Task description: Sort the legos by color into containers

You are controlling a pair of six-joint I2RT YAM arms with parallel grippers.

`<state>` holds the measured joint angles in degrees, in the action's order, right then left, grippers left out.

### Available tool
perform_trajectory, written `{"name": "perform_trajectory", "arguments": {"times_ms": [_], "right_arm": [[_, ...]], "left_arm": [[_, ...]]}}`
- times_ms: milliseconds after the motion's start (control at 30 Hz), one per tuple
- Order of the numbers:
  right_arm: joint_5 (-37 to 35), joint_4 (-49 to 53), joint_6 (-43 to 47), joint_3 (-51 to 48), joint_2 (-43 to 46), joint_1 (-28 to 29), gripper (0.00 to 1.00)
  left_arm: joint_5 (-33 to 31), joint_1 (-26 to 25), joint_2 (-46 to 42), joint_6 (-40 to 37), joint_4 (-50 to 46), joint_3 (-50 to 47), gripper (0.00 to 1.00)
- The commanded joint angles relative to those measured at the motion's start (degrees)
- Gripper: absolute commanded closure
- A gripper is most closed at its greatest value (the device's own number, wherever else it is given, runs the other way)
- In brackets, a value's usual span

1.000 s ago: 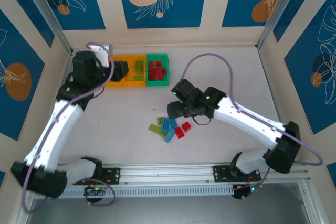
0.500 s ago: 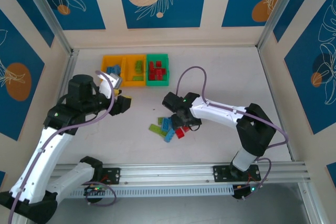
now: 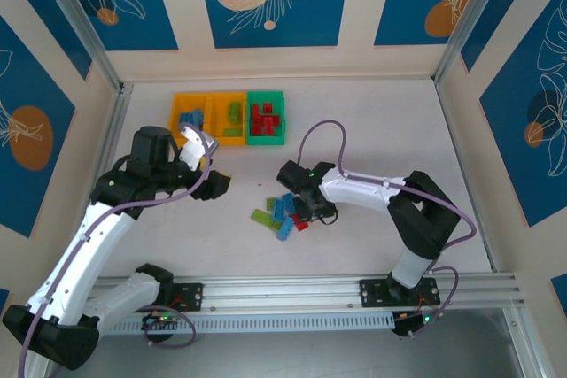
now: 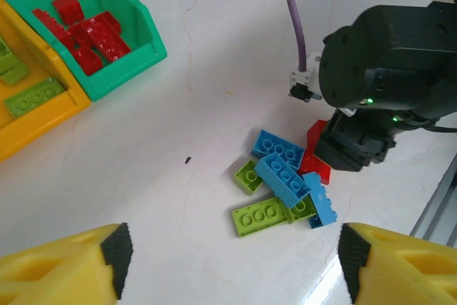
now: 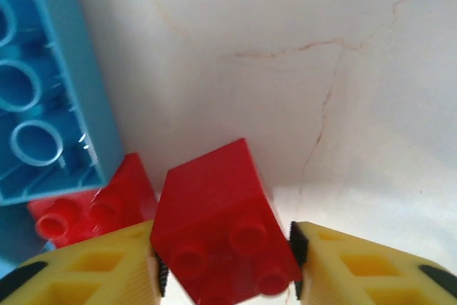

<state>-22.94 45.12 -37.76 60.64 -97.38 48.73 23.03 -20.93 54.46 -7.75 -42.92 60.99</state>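
My right gripper point(image 5: 225, 266) pinches 1 small red studded plastic brick point(image 5: 214, 208) at the edge of the pile of loose bricks point(image 4: 282, 183), pads on its smooth side walls. It looks light, rigid and slick, so I judge it could twist. Meanwhile my left gripper point(image 4: 232, 262) gapes wide, empty.

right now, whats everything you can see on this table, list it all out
bins: three, two orange-yellow and one green, joined row on the table's far side
blue legos: several, left yellow bin
lime green legos: several, middle yellow bin
red legos: several, green bin
loose legos: about eight, blue, lime green, red, pile mid-table
table: one, pale
left gripper: open, left of the pile
right gripper: shut on a red lego at the pile
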Motion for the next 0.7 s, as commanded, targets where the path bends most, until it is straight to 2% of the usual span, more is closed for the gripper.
{"name": "perform_trajectory", "arguments": {"times_ms": [0,133,333,467,567,667], "right_arm": [[1.2,-1.5,0.4,0.1,-1.1,-1.0,0.58],[0.7,-0.5,-0.4,0.1,0.2,-0.9,0.67],[-3.6,2.4,-2.7,2.9,8.9,0.3,0.73],[-4.2,-2.3,1.3,9.1,12.4,0.3,0.76],[-3.7,-10.2,5.8,14.4,9.8,-1.8,0.76],[-3.4,-13.9,8.6,22.7,1.1,-5.6,0.76]], "left_arm": [[1.7,-0.3,-0.7,-1.8,-0.4,-0.7,0.19],[0.9,-0.3,-0.8,-1.8,-0.6,-0.9,0.11],[0.0,-0.3,-2.0,-1.7,0.0,-1.2,0.0],[-2.2,-0.3,-3.0,-1.3,0.7,-1.8,0.0],[-4.7,-0.3,-3.1,-1.2,0.6,-2.1,0.0],[-6.2,-0.2,-3.1,-1.5,0.4,-2.7,0.0]]}}
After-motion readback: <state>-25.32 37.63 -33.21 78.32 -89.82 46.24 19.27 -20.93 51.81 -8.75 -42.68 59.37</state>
